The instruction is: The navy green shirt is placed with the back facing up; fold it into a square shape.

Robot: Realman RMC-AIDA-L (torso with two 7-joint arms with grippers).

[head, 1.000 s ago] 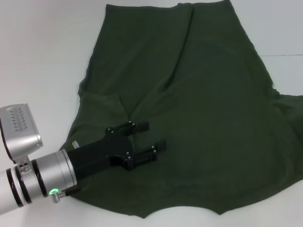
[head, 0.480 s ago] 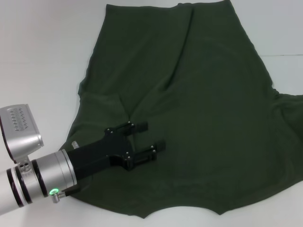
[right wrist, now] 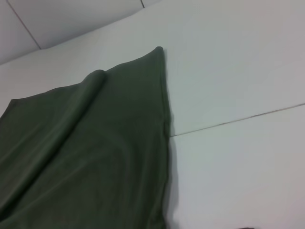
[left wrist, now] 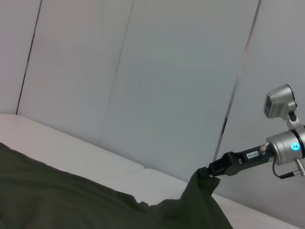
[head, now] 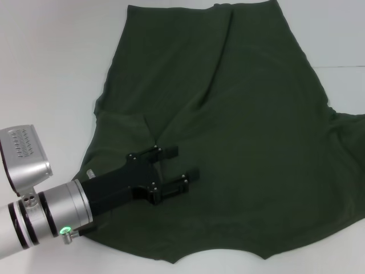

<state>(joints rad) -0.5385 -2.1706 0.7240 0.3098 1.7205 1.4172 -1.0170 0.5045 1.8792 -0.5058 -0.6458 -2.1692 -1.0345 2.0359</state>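
The navy green shirt (head: pixel 239 114) lies spread over the white table, wrinkled, filling most of the head view. My left gripper (head: pixel 181 165) hovers low over its near left part, black fingers (head: pixel 165 152) open with only fabric beneath them. The right arm is outside the head view. In the left wrist view my right gripper (left wrist: pixel 206 172) shows far off, shut on a raised peak of the shirt (left wrist: pixel 198 200). The right wrist view shows a corner of the shirt (right wrist: pixel 95 143) lying flat.
White table surface (head: pixel 51 68) lies left of the shirt and beyond its far edge. A thin seam (right wrist: pixel 238 121) crosses the table beside the shirt's corner. Pale wall panels (left wrist: pixel 143 71) stand behind the table.
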